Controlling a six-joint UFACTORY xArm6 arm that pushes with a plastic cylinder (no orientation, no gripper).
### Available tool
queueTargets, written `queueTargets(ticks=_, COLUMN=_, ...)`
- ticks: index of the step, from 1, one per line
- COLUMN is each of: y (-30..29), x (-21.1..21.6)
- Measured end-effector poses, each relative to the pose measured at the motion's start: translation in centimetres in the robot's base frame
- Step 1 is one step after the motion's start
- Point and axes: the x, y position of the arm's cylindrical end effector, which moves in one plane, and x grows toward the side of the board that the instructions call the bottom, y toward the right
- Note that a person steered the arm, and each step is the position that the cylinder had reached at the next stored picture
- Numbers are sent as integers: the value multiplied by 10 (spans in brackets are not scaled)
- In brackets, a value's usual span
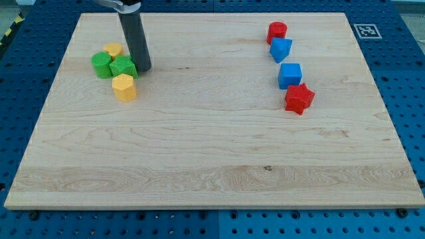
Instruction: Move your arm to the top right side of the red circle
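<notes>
Our tool, a straight dark rod with nothing to open or close, has its tip (143,68) down on the worktop (212,153) at the view's upper left, touching or just beside the right edge of the green star block (123,66). We see the red circle (277,31) well apart from it, near the view's top right, at the head of a short line of blocks. Just below the red circle sits a blue block of triangular shape (280,49), then a blue cube (289,75), then a red star (299,98). Back by our tip, a green round block (101,65) touches the green star's left side, a yellow block (114,50) lies above them, and a yellow hexagonal block (124,87) lies just below.
</notes>
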Motion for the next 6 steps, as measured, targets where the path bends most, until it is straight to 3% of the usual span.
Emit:
queueTargets(ticks=2, y=61, x=-1)
queueTargets(ticks=4, y=113, x=-82)
queueTargets(ticks=6, y=255, x=-143)
